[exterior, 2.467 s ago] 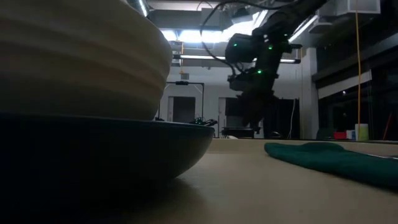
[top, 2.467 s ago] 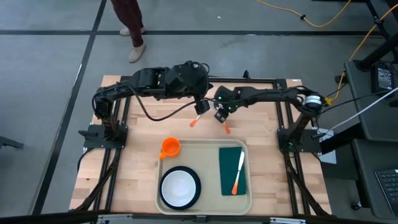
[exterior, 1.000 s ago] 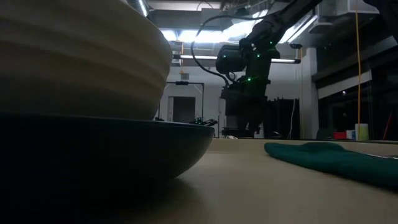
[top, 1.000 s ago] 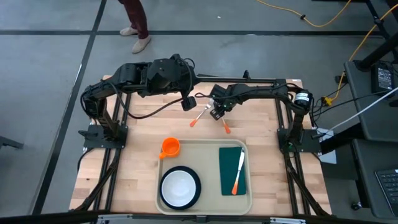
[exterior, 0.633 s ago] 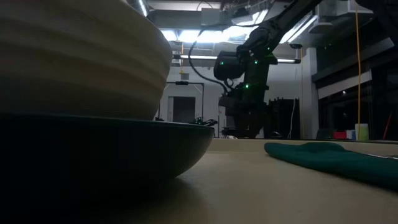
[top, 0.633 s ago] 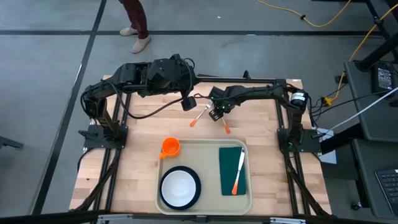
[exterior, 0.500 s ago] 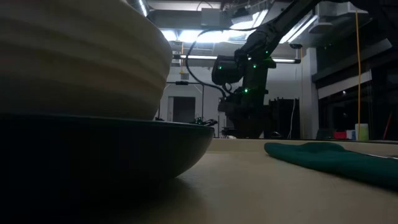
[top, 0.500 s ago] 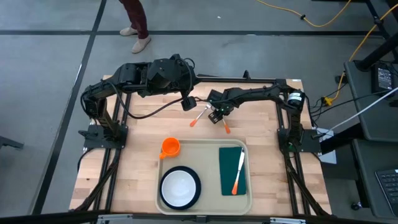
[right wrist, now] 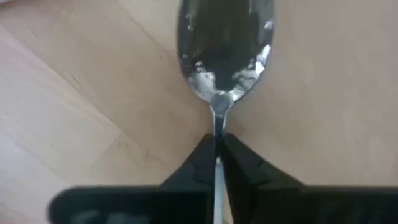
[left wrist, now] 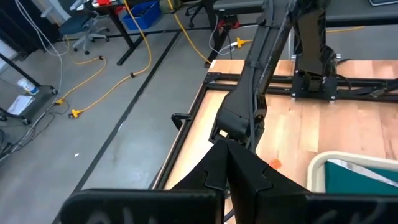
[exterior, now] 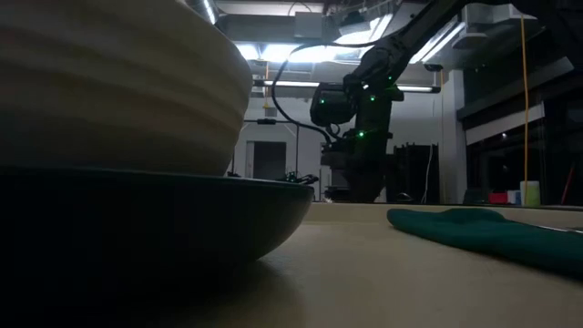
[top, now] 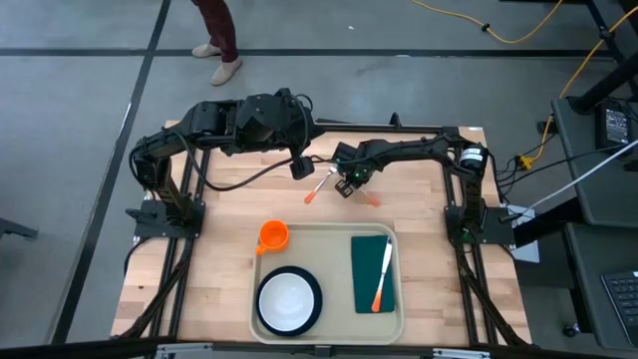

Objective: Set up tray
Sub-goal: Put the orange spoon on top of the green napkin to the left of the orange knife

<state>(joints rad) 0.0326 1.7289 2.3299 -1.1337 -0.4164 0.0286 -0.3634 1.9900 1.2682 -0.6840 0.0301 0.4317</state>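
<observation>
A metal spoon [right wrist: 225, 43] with an orange handle [top: 371, 199] lies flat on the wooden table beyond the tray's far rim. My right gripper [top: 347, 183] points straight down over it, shut on the spoon. A second orange-handled utensil [top: 318, 186] lies just left of it. My left gripper [top: 298, 167] hangs shut above the table, holding nothing. The beige tray [top: 329, 229] at the near edge carries an orange cup [top: 272, 236], a white bowl [top: 288, 299] on a dark plate, and a green napkin [top: 361, 269] with a knife [top: 383, 274] on it. My right gripper pinches the spoon's thin neck [right wrist: 218, 129], just behind the bowl, between its two fingertips [right wrist: 202, 155]. The fingers come from above, pointing down, one on each side of the neck. The spoon lies on the table.
Bare wood lies left and right of the tray and along the far side. Black frame rails [top: 399, 127] run round the table. A person's feet [top: 224, 68] stand on the floor beyond the far edge. In the low view the bowl [exterior: 109, 82] fills the left.
My right gripper has sunk toward the table, down onto the spoon, drifting slightly toward the table's left edge.
</observation>
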